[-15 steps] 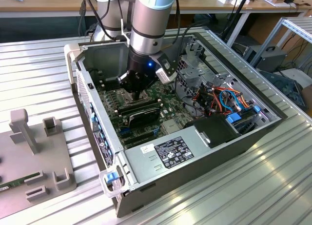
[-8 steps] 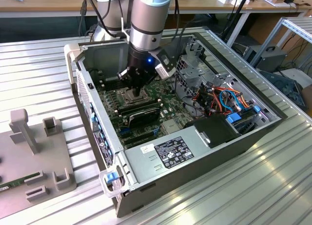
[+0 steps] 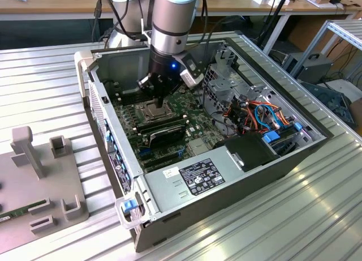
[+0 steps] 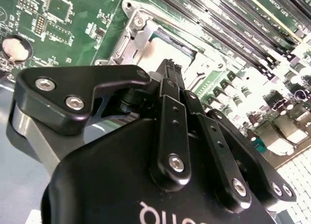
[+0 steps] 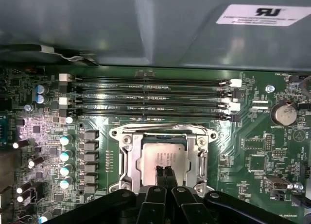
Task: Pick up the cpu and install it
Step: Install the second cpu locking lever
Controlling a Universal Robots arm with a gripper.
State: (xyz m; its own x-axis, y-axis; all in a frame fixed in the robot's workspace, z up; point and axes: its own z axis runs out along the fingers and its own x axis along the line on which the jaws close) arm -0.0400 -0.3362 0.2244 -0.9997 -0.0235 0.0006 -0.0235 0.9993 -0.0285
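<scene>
Installation step: gripper [image 5: 165, 171], fingers closed together, tips on the cpu [image 5: 163, 158] seated in the socket [image 5: 127, 158]; judged next: vertical retraction without dragging

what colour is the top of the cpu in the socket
Dull silvery-grey; the cpu shows best in the first wrist view.

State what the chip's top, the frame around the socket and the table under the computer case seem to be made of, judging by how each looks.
The small square silvery-grey cpu looks like dull brushed metal: pale, with a soft sheen. The hinged socket frame seems polished steel, with bright glints. The ribbed silver table looks like extruded aluminium, with straight grooves and a matte shine.
</scene>
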